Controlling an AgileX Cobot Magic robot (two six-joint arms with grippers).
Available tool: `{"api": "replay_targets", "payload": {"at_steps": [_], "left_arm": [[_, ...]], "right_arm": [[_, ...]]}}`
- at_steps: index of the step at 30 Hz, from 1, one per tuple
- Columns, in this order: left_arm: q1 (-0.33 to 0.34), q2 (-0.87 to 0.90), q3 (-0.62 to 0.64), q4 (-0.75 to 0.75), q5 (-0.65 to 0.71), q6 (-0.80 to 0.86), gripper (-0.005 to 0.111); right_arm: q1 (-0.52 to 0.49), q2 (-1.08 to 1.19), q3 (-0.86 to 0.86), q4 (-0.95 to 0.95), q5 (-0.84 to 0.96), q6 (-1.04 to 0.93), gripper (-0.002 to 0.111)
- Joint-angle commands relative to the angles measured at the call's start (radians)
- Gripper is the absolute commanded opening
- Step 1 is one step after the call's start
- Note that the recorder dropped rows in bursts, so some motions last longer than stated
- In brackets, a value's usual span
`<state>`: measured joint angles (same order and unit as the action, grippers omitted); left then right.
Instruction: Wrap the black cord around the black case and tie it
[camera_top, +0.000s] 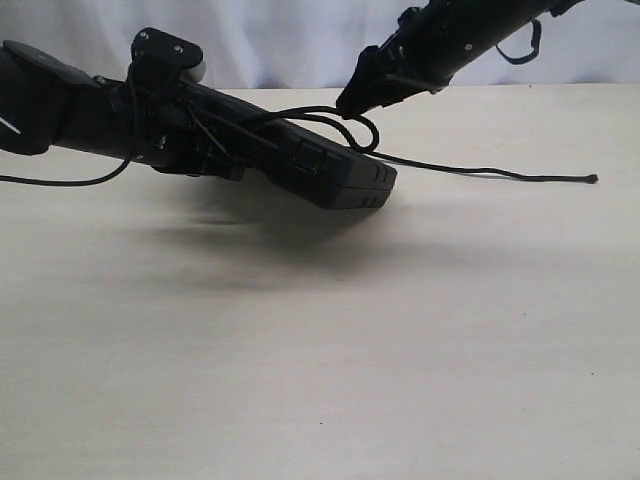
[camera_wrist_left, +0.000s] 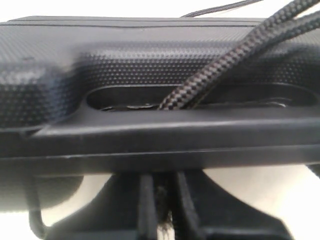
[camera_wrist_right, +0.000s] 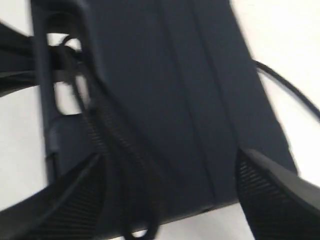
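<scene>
The black case (camera_top: 335, 172) hangs tilted above the table, held at one end by my left gripper (camera_top: 243, 150). In the left wrist view the jaws (camera_wrist_left: 162, 181) are shut under the case's handle bar (camera_wrist_left: 150, 135), and the case's textured shell (camera_wrist_left: 100, 55) fills the frame. The braided black cord (camera_wrist_left: 220, 65) passes through the handle slot. It loops over the case (camera_top: 362, 132) and trails right across the table to its knobbed tip (camera_top: 593, 179). My right gripper (camera_top: 352, 102) hovers open over the case (camera_wrist_right: 190, 90), with a cord loop (camera_wrist_right: 142, 220) hanging between its fingers (camera_wrist_right: 270, 195).
A pale tabletop (camera_top: 320, 350) stretches in front of the case, carrying its shadow. A white backdrop (camera_top: 280, 40) stands behind the table. A thin glossy robot cable (camera_top: 60, 183) droops under the left arm.
</scene>
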<state>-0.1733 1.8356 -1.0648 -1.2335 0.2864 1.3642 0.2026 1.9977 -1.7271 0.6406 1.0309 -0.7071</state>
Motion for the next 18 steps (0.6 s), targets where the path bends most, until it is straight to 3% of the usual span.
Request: {"api": "replay_targets", "payload": {"at_steps": [1,11,18], "left_arm": [[-0.002,-0.012,-0.007,-0.005,-0.006,0.001,0.000],[-0.002,-0.012,-0.007,-0.005,-0.006,0.001,0.000],[-0.002,-0.012,-0.007,-0.005,-0.006,0.001,0.000]], "right_arm": [[-0.002,-0.026,-0.007,0.049,0.057,-0.099,0.067],[-0.002,0.038,-0.004,-0.039,0.040,-0.097,0.066],[-0.002,0.048,-0.004,-0.033,0.023,-0.111,0.029]]}}
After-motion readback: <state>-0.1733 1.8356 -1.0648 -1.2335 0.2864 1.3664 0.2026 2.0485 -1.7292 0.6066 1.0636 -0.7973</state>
